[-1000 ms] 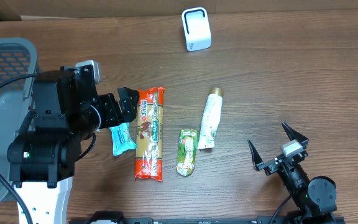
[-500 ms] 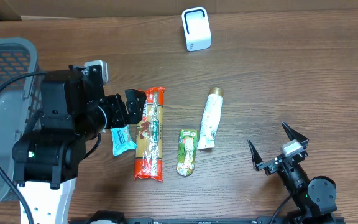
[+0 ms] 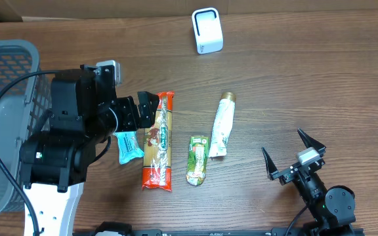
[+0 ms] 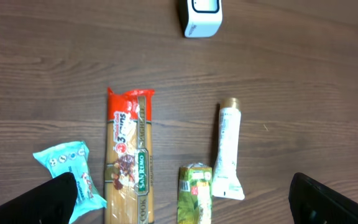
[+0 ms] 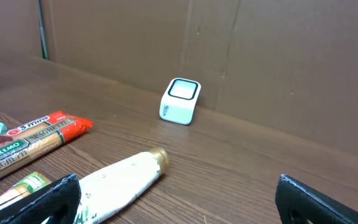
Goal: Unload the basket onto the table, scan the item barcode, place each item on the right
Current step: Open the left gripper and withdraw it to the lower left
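Over the spaghetti packet's (image 3: 157, 141) far end, I see the left gripper (image 3: 144, 111) spread wide, holding nothing. The right gripper (image 3: 284, 145) stands wide and empty, well apart from the white scanner (image 3: 207, 30).

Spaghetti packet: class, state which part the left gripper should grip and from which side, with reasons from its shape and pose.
Probably the far half of the spaghetti packet, across its narrow width, from straight above. It lies flat, long and slim; the blue snack packet and green packet crowd its near half. The open left gripper hovers nearby.
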You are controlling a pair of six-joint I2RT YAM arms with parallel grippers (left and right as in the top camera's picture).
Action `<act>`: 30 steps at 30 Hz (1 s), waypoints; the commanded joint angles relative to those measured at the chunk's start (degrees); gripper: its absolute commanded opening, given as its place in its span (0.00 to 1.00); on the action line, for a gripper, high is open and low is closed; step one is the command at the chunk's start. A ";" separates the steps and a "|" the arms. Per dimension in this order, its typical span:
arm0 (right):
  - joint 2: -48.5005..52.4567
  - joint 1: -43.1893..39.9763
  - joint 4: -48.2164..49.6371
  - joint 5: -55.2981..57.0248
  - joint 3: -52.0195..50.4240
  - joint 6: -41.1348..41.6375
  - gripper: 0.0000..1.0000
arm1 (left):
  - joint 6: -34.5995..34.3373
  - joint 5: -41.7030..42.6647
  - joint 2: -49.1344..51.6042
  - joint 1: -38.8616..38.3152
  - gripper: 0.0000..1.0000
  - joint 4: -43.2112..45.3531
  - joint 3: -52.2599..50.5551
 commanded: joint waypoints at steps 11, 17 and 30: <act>-0.68 0.33 0.26 0.39 -0.59 0.39 1.00 | -0.55 -0.24 0.20 -0.39 1.00 2.40 -0.35; -0.68 0.33 0.26 0.37 -0.59 0.42 1.00 | -0.57 -0.24 0.20 -0.39 1.00 2.36 -0.35; -0.68 0.33 0.26 0.39 -0.59 0.42 1.00 | -0.52 -0.22 3.52 -0.42 1.00 1.51 -0.35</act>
